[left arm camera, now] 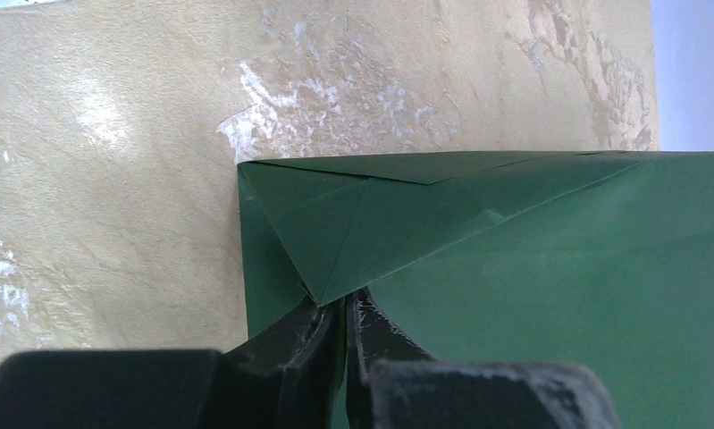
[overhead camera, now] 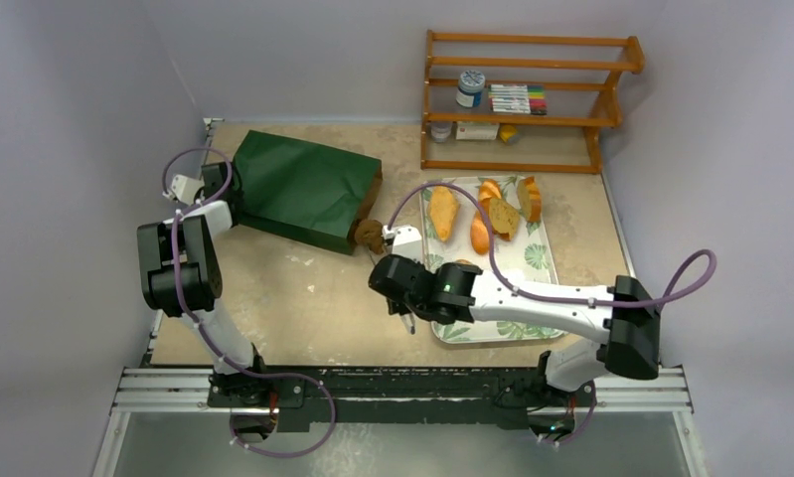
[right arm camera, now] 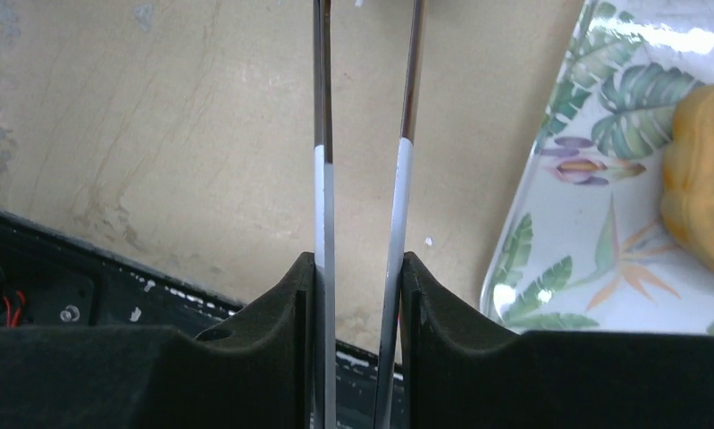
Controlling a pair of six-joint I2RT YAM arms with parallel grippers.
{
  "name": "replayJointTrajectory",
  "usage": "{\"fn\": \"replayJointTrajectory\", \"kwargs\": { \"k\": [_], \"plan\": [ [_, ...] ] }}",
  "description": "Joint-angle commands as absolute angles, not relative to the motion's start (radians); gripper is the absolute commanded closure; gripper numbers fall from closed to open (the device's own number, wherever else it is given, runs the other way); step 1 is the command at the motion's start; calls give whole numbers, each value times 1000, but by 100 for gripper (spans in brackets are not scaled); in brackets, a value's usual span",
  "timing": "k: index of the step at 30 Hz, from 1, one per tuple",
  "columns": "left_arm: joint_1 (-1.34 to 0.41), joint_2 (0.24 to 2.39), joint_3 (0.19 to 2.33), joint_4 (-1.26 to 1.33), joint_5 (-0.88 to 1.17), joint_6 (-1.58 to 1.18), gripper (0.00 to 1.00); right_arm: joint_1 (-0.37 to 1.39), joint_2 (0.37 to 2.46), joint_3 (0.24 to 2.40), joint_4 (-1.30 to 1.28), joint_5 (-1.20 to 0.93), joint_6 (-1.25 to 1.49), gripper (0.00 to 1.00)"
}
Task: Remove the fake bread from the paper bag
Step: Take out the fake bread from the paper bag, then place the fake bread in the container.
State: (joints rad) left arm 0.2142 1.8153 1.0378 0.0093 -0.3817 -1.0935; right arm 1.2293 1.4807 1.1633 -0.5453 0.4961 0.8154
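Now both jaws are clamping.
Left gripper [left arm camera: 344,315] is pinching the paper bag [overhead camera: 303,189] at ten o'clock; right gripper [right arm camera: 362,268] is squeezing tongs [right arm camera: 323,179] by a fake bread slice [overhead camera: 370,235] at its mouth, tray [overhead camera: 538,260] at three o'clock.

The paper bag [overhead camera: 303,189] was dark green outside, kraft brown at its mouth. On the white tray [overhead camera: 537,256] — printed with green leaves and an orange-and-purple flower — the fake bread [overhead camera: 442,212] was golden-orange, with 1 darker brown slice [overhead camera: 503,216]. The table [overhead camera: 303,298] was mottled beige, scuffed white in patches. The arms [overhead camera: 542,310] were white and black with purple cables [overhead camera: 561,296]. The left hand [left arm camera: 344,313] and right hand [right arm camera: 362,268] were black; the thin strips [right arm camera: 324,179] pinched in the right were white below, dark above.
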Motion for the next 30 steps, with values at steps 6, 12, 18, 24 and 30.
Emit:
{"fn": "replayJointTrajectory", "kwargs": {
  "k": [6, 12, 18, 24, 30],
  "plan": [
    [222, 1748, 1068, -96, -402, -1107, 78, 1336, 1328, 1187, -801, 656, 1076, 99],
    [222, 1697, 1097, -150, -431, -1102, 67, 1405, 1260, 1224, -992, 729, 1260, 99],
    [220, 1647, 1127, -193, -472, -1104, 58, 1417, 1223, 1261, -1138, 795, 1384, 99],
    [221, 1579, 1116, -214, -486, -1141, 57, 1416, 1145, 1264, -1149, 834, 1434, 99],
    [180, 1474, 1090, -217, -506, -1180, 58, 1380, 1209, 1327, -1154, 900, 1411, 99]
  ]
}}
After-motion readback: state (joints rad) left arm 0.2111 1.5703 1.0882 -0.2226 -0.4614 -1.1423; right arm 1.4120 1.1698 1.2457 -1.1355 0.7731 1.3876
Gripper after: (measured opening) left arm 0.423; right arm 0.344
